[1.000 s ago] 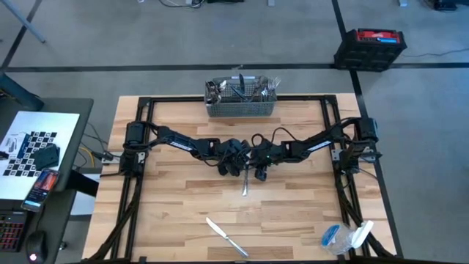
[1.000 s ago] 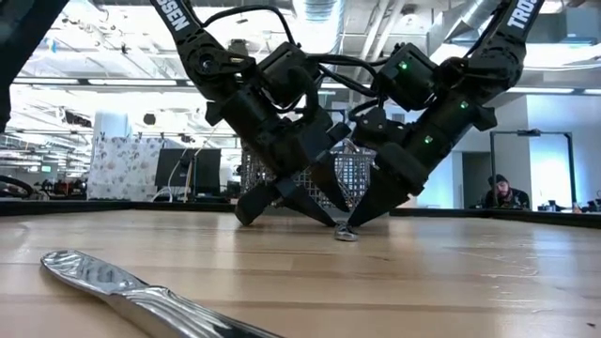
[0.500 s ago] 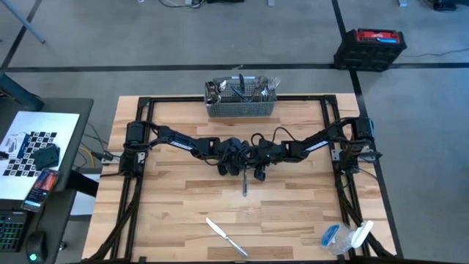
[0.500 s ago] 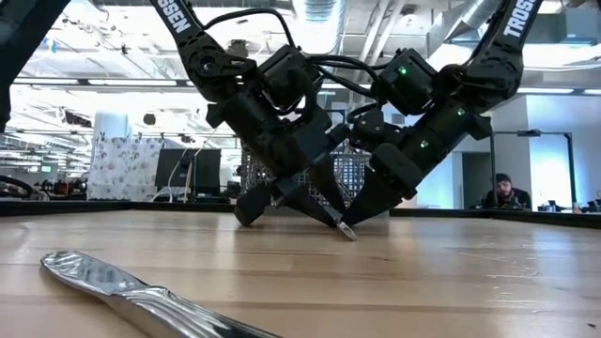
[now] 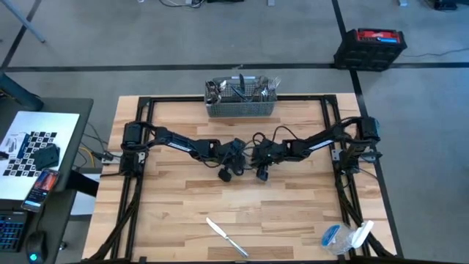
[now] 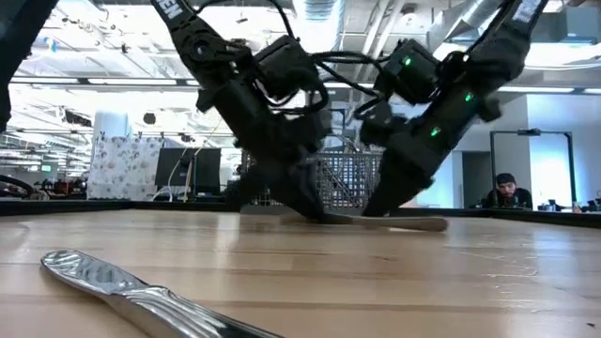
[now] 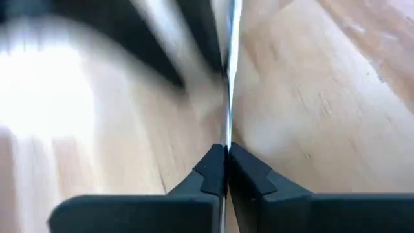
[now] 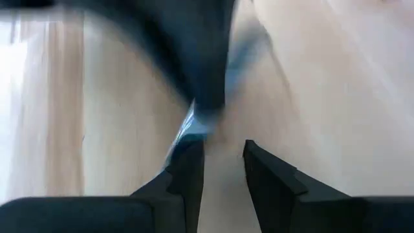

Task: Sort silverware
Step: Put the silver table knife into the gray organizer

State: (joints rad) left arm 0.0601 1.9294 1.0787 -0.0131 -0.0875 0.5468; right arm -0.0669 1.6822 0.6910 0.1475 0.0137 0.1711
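A table knife (image 5: 226,236) lies flat on the wooden table (image 5: 176,213), alone, near the front edge and well apart from the basket (image 5: 241,108). In the low view this knife (image 6: 141,293) is the closest thing to the camera.

Farther in, around the middle of the table and in front of the basket, the two arms meet. The left gripper (image 5: 236,163) is closed tightly on a thin silver utensil (image 7: 228,97); in the left wrist view its fingers (image 7: 210,171) press together on the metal, with no gap between them. In the low view the utensil (image 6: 390,222) lies almost level, just over the wood, and I cannot tell if it is a fork, a spoon or a knife.

The right gripper (image 5: 259,164) is just beside the left one. Its fingers (image 8: 191,165) stand a little apart and they hold nothing that I can see; a blurred shiny piece shows just beyond one of its fingers.

At the far edge of the table stands the basket, with many pieces of silverware (image 5: 242,89) standing up in it.
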